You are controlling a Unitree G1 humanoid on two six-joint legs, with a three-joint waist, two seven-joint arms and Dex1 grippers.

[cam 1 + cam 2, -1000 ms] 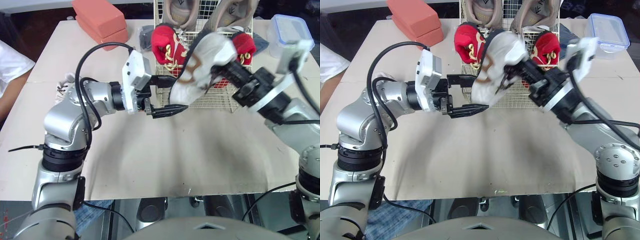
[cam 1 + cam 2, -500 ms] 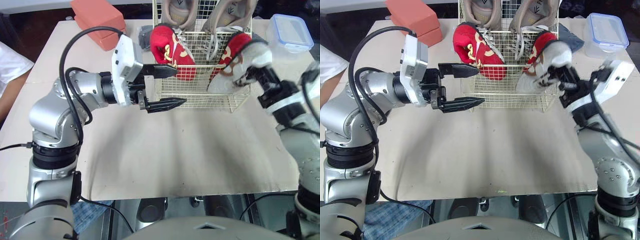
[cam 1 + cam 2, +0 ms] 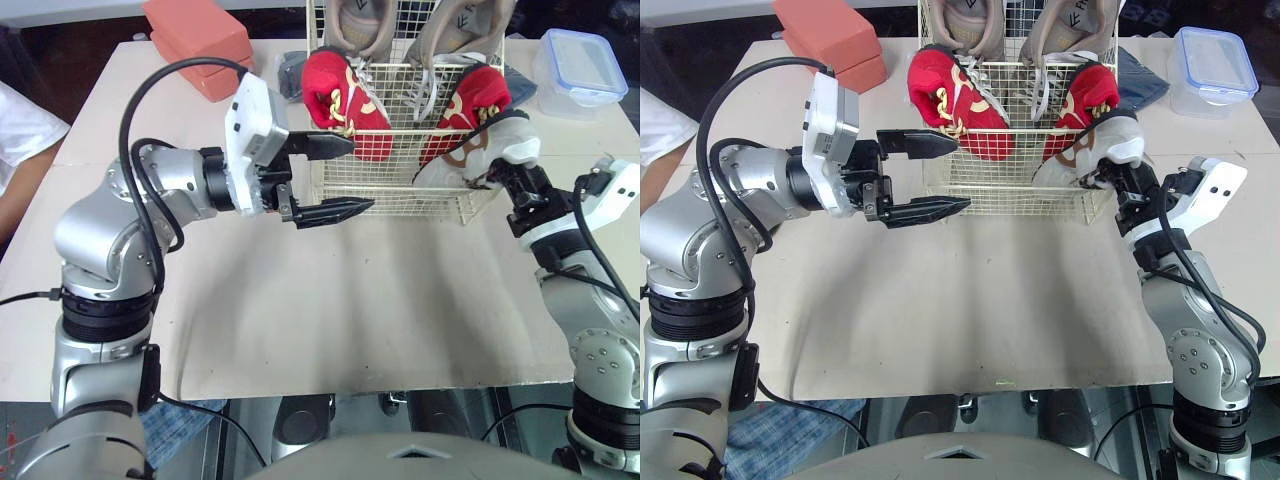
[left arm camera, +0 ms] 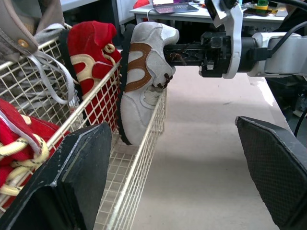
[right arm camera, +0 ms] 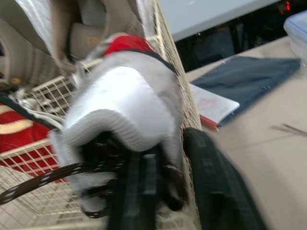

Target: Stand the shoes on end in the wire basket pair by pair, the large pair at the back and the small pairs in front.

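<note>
The right gripper (image 3: 1103, 181) is opening to let go of the grey suede shoe with brown stripes (image 4: 143, 81), its jaws reaching into the shoe's opening at the heel. That shoe now stands on end in the front right corner of the white wire basket (image 3: 400, 195), toe down and heel above the rim. Its laces face the front wall and its sole is turned toward the red shoe with gold trim (image 3: 468, 102) just behind it. A second ago the right arm held this shoe up in the air in front of the basket's middle. Half a second ago the shoe hung at the right front corner, higher and tilted. Since then it has dropped lower into the basket.

The left gripper (image 3: 362, 176) hovers at the basket's front left corner with its jaws wide apart and nothing between them. It rose from its lower place in front of the basket a second ago and has hardly shifted in the last half second. The other red shoe with gold trim (image 3: 345, 105) lies tilted at the basket's front left. The large beige pair (image 3: 358, 25) stands upright at the back, as before. The basket rests on the pale desk (image 3: 330, 310).
</note>
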